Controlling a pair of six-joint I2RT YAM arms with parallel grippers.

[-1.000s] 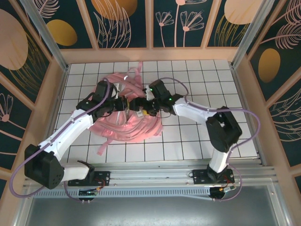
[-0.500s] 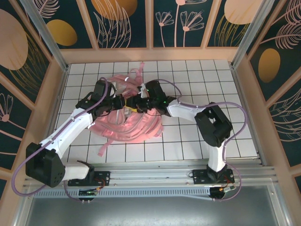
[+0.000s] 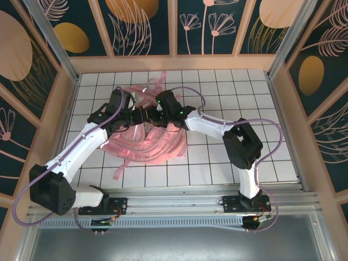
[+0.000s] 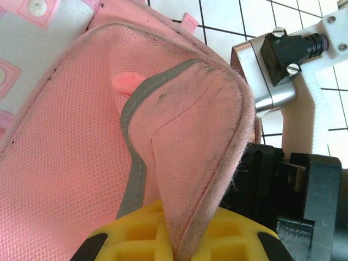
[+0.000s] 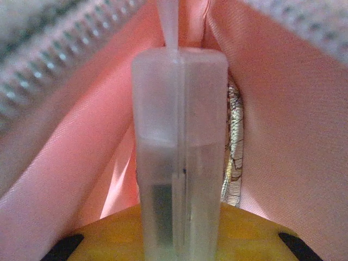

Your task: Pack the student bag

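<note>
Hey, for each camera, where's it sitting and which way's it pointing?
Top external: above and behind the bases, looking down at the table, left arm, right arm and the student bag.
Left wrist: on the left arm, facing bag mesh; left gripper pinches a fold.
Right wrist: on the right arm, facing pink fabric between zips; right gripper pinches a clear plastic case.
Shared: top and left wrist both show table tiles.
</note>
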